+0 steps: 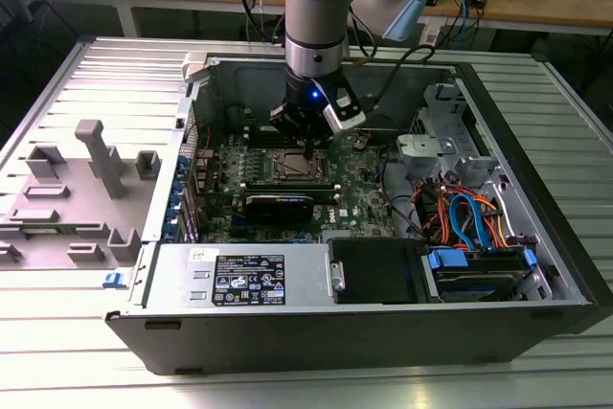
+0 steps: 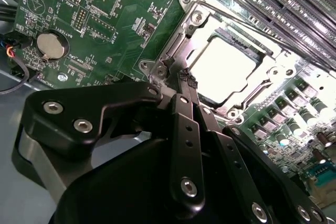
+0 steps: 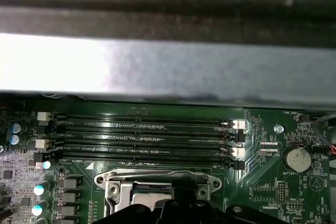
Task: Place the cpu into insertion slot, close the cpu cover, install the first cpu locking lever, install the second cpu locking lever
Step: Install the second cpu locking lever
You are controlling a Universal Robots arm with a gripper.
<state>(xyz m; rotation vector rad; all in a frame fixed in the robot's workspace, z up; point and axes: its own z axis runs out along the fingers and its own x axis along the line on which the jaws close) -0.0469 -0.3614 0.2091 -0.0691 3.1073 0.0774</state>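
The gripper (image 2: 185, 80) body blocked one corner of the cpu cover (image 2: 181, 51); glare washed out the cpu (image 2: 226, 66) top.

We see a ribbed metal worktop (image 1: 575, 112) spanning the exterior view. At the centre of the frame an open computer case (image 1: 383, 318) lies directly on it. At the left of the frame, touching the case's side, a grey fixture plate (image 1: 72, 193) with upright blocks rests on the worktop.
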